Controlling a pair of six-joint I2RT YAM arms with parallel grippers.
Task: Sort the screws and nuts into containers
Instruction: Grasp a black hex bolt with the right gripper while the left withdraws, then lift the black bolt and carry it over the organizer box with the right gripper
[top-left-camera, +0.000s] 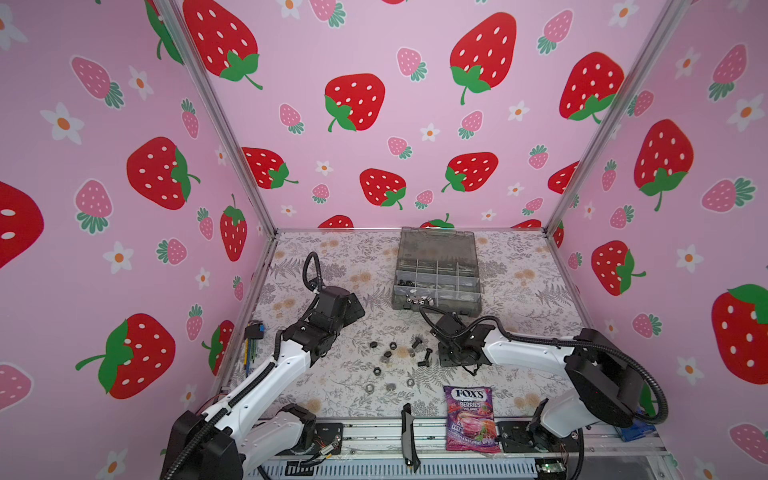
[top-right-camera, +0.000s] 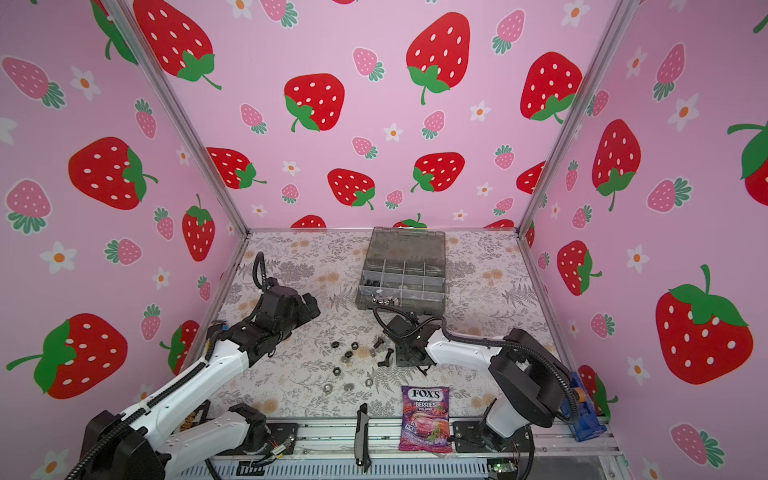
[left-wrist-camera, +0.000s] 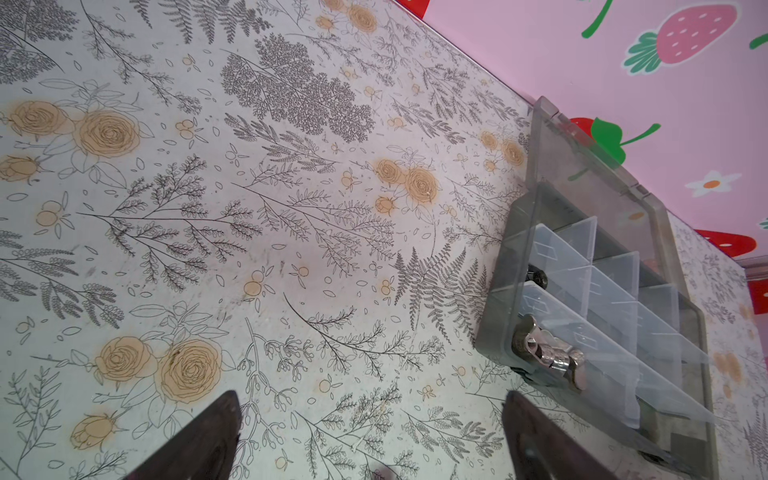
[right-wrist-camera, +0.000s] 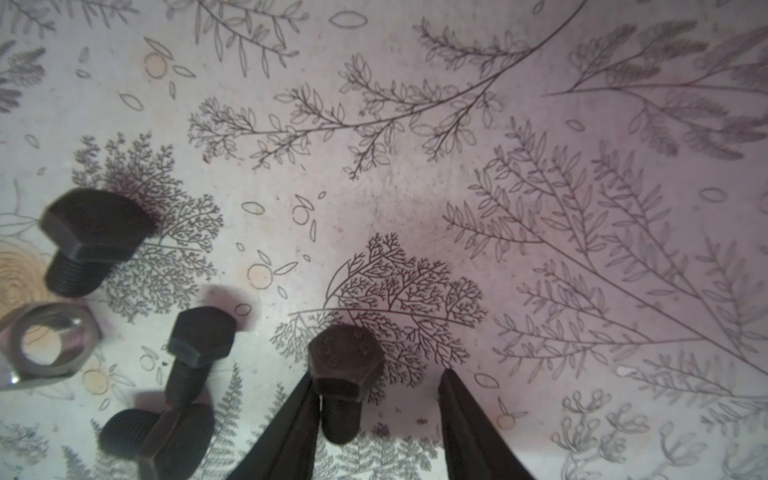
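While the left gripper hangs wide open near the grey box, right gripper narrow around a black bolt, one finger touching it

Four short black hex-headed metal bolts show in the right wrist view. About nine small black and silver metal hex nuts lie loose in a top view, too tiny for a sure count. There is one smoky grey translucent plastic organiser box, with a few silver winged nuts inside, number unclear. Also one purple candy bag, one black utility knife, one set of hex keys and one blue plastic box.
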